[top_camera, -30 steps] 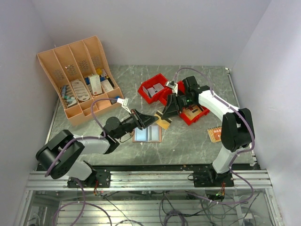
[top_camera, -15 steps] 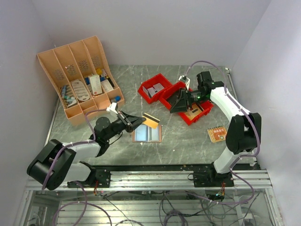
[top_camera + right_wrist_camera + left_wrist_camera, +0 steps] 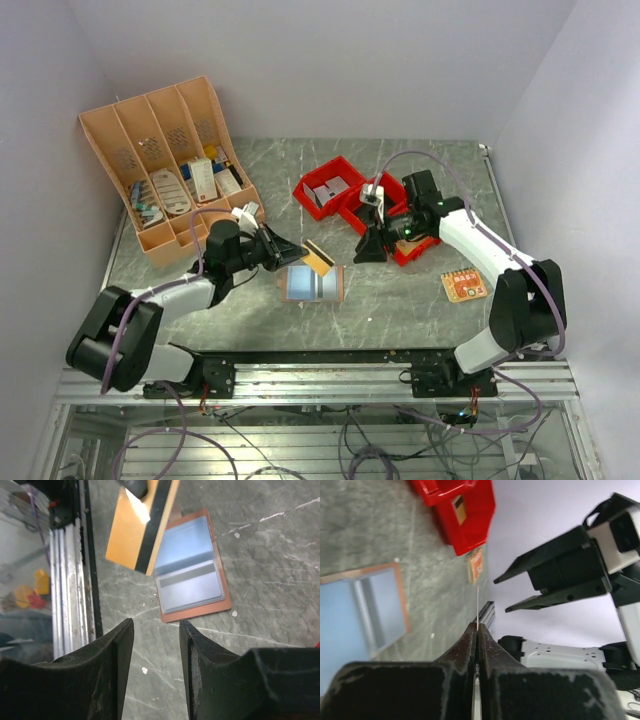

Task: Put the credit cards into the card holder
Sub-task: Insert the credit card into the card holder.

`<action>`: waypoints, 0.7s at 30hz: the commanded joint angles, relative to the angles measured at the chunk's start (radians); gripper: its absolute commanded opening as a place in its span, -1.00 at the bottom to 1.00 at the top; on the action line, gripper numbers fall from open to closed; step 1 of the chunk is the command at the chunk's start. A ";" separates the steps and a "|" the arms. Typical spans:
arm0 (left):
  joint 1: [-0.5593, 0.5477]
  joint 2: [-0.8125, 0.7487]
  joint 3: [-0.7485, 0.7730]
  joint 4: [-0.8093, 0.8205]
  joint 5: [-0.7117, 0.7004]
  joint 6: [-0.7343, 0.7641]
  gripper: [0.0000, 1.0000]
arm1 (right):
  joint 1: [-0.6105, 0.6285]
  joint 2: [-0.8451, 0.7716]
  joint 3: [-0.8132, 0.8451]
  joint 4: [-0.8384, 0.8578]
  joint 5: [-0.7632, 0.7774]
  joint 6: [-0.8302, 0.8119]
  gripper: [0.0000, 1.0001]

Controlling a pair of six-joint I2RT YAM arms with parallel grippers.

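Above the open card holder (image 3: 312,284), left claw (image 3: 292,250) pinches a stiff, likely slippery credit card (image 3: 319,257) by one end; right claw (image 3: 368,252), 3 o'clock, gapes empty.

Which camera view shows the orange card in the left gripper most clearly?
The right wrist view: the orange card fills the upper left, its black stripe plain. The top external view shows the card small; the left wrist view shows only its thin edge.
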 commanded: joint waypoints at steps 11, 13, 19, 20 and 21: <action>0.066 0.568 -0.055 1.064 0.317 -0.667 -0.86 | 0.043 -0.023 -0.065 0.132 0.042 -0.021 -0.41; 0.066 0.578 -0.058 1.065 0.324 -0.658 -0.86 | 0.042 -0.034 -0.074 0.142 0.045 -0.016 -0.41; 0.066 0.541 -0.052 1.065 0.323 -0.665 -0.86 | 0.043 -0.040 -0.091 0.153 0.050 -0.012 -0.41; 0.066 0.538 -0.052 1.065 0.323 -0.667 -0.86 | 0.043 -0.040 -0.091 0.153 0.050 -0.012 -0.41; 0.066 0.536 -0.050 1.065 0.324 -0.667 -0.86 | 0.043 -0.037 -0.090 0.150 0.050 -0.013 -0.41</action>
